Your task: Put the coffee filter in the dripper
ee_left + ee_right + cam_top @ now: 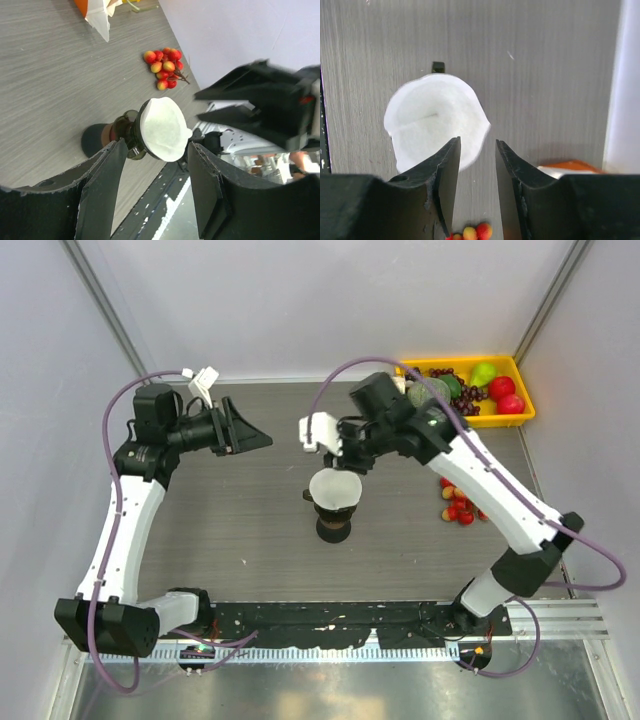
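Observation:
The coffee filter (pixel 334 487) is a white paper cone sitting open inside the dripper (pixel 333 510), which stands on a dark round base mid-table. In the left wrist view the filter (pixel 162 127) fills the dripper's (pixel 126 136) mouth. In the right wrist view the filter (pixel 432 120) hides the dripper except its small handle (pixel 438 66). My right gripper (pixel 347 456) is open and empty just behind and above the filter, fingers (pixel 445 170) apart beside its rim. My left gripper (pixel 256 436) is open and empty, off to the left.
The upright pack of white papers with an orange edge (pixel 316 430) stands well behind the dripper, next to the yellow fruit tray. A cluster of small red-yellow fruits (pixel 458 508) lies on the right. A yellow tray (pixel 521 366) of fruit sits at the back right corner.

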Controlling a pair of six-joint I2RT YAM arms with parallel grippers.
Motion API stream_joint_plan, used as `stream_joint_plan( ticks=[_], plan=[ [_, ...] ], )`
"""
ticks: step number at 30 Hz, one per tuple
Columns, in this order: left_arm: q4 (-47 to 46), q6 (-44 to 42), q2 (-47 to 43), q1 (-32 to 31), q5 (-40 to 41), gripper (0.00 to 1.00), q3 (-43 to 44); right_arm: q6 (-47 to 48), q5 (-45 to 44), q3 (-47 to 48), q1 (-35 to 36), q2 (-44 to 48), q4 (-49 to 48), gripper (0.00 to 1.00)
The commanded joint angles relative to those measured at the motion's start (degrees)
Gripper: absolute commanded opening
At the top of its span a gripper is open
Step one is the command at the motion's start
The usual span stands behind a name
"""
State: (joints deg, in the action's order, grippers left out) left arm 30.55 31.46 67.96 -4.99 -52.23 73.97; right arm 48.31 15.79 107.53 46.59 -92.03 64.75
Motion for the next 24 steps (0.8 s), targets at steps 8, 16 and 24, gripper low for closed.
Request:
stream_joint_plan(
  ticks=[8, 16, 24],
  plan=[
    [17.17, -27.76, -3.18, 0.69, 10.37, 0.67, 6.98, -19.29, 16.55, -12.23, -27.92, 22.84, -16.29, 0.4],
    [19.47, -35.5, -5.91, 1.3, 17.33, 0.85, -1.28, -34.32, 16.04, -42.29, -42.62, 37.53, -33.98, 0.43],
    [15.08, -36.83, -11.0, 2.18, 22.95, 0.99, -12.26, -39.17, 9.88, -59.61, -45.09, 42.01, -42.77, 0.89]
  ],
)
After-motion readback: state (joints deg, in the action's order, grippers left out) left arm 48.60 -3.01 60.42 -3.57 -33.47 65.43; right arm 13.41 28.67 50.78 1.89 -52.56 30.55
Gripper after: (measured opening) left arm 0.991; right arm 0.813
